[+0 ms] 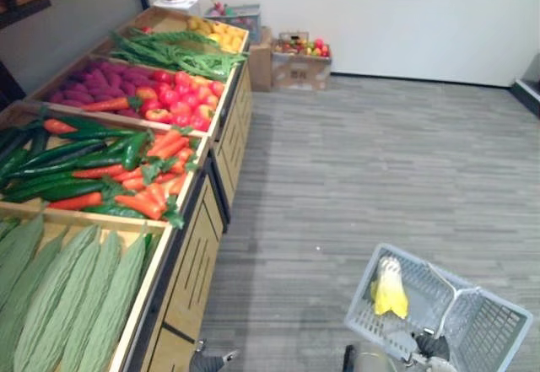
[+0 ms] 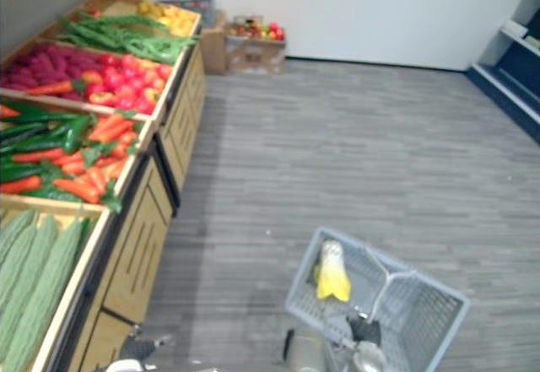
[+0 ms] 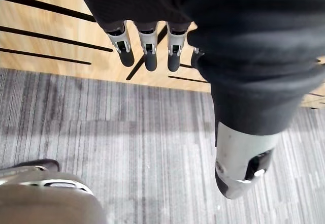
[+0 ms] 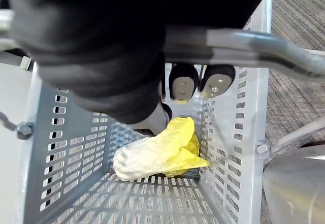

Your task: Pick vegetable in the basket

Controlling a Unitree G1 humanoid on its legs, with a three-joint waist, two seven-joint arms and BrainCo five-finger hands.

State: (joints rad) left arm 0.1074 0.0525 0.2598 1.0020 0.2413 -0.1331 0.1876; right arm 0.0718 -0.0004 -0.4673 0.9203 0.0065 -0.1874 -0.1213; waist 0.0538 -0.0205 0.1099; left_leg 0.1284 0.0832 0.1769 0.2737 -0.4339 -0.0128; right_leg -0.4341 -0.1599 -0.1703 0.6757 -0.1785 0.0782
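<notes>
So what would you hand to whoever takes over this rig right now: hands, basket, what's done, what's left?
Left hand: open, empty, hanging beside the wooden stand.
Right hand: curled round the handle of the grey basket.
Done: one yellow-white leafy vegetable lies in the basket.
Left: if more is wanted, the pale green bitter melons look like the nearest pick, and the free left hand is probably the one to use.
</notes>
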